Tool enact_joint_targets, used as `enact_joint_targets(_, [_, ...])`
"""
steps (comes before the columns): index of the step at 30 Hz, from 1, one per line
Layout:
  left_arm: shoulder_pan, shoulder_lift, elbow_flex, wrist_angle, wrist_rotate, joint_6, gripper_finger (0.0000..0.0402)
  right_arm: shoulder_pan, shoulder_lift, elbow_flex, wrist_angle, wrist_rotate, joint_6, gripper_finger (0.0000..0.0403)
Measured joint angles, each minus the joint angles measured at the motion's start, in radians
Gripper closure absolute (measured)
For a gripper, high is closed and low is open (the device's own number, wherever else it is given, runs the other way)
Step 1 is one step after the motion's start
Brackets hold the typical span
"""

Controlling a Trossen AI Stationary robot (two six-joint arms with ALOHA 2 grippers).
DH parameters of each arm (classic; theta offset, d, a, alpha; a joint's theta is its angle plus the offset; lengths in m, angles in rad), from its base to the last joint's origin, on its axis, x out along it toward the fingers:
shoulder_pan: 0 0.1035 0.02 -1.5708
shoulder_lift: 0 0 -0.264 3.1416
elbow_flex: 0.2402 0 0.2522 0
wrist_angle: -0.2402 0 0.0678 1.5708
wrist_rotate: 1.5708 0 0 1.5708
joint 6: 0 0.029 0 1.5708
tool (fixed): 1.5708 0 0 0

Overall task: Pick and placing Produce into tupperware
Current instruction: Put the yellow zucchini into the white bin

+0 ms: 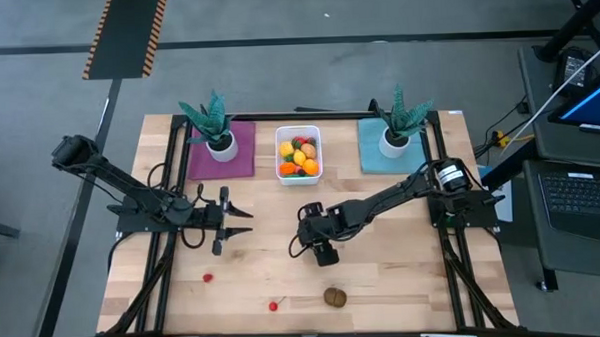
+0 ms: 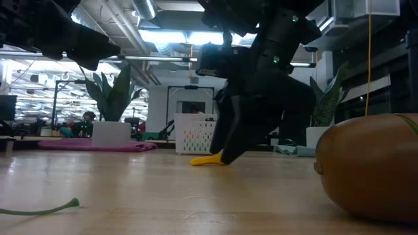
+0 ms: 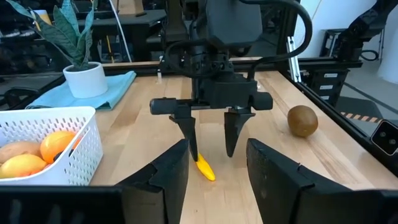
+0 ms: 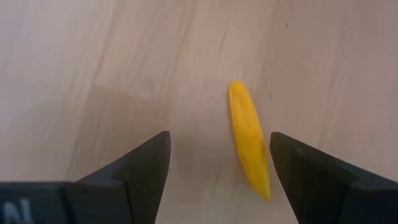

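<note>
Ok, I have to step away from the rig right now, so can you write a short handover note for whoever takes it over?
Right gripper: open, fingers down astride the yellow banana at table centre, not yet gripped.
Left gripper: open, waiting left of centre, empty.
Done: white tub between the two plant mats already holds several pieces.
Left: banana, the brown kiwi and two small red pieces near the front edge.

right gripper pointing down at the tabletop, just over the yellow banana | white tub behind | brown kiwi close at right | green stem near left | purple mat far left
</note>
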Motion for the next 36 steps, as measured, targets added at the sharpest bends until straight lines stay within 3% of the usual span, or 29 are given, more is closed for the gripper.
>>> enact_joint_targets(24, [0.000,0.000,0.000,-0.002,0.000,0.000,0.0237,-0.028,0.047,0.005,-0.015,-0.016,0.054,0.0132])
enact_joint_targets(28, [0.000,0.000,0.000,-0.002,0.000,0.000,0.0236,-0.027,0.049,0.004,-0.022,-0.016,0.053,0.0159])
enact_joint_targets(36, [0.000,0.000,0.000,-0.002,0.000,0.000,0.0236,-0.025,0.051,0.003,-0.024,-0.024,0.053,0.0257])
